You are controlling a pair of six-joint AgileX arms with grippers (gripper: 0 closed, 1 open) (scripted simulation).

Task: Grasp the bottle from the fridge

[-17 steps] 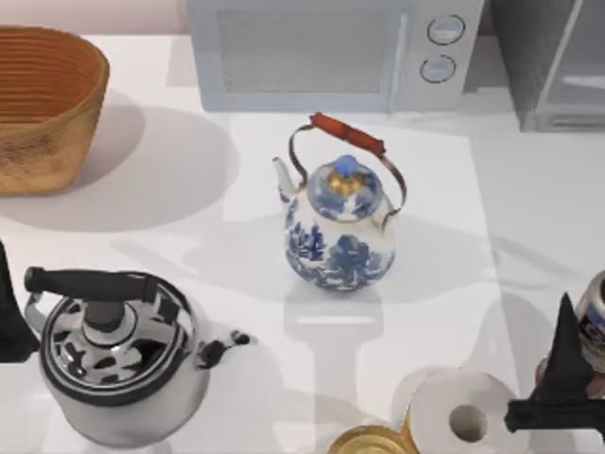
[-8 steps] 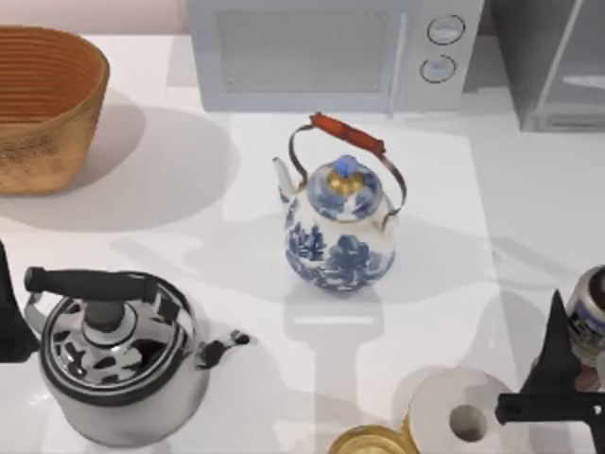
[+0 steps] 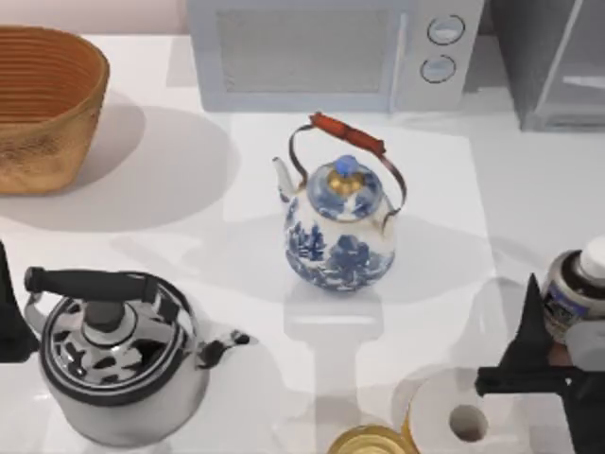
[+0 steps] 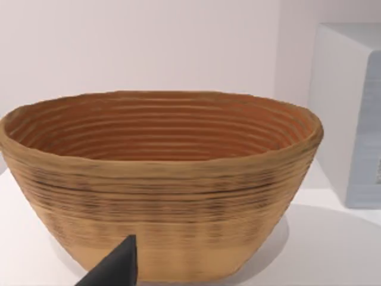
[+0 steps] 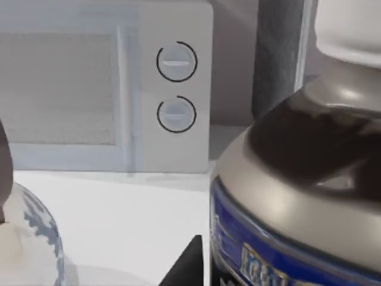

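Observation:
The bottle point(image 3: 573, 295), dark with a white cap and a blue label band, hangs over the table's right edge in the top view, well in front of the fridge point(image 3: 553, 66). My right gripper point(image 3: 558, 336) is shut on the bottle, with one black finger on its left side; the other finger is hidden behind it. The bottle point(image 5: 297, 173) looms close in the right wrist view, with the grey fridge point(image 5: 280, 59) far behind it. At the table's left edge my left gripper point(image 3: 8, 326) is parked and open, one fingertip point(image 4: 116, 268) showing before the basket.
A blue-and-white teapot point(image 3: 338, 227) stands mid-table. A steel kettle point(image 3: 118, 364) sits front left and a woven basket point(image 3: 43, 104) back left. The white microwave point(image 3: 331, 52) lines the back. A paper roll point(image 3: 458, 411) and a gold-topped tin point(image 3: 369, 442) lie just left of my right gripper.
My right gripper has moved left and toward the back with the bottle, and the bottle's white cap has come into the top view. The left arm has not moved.

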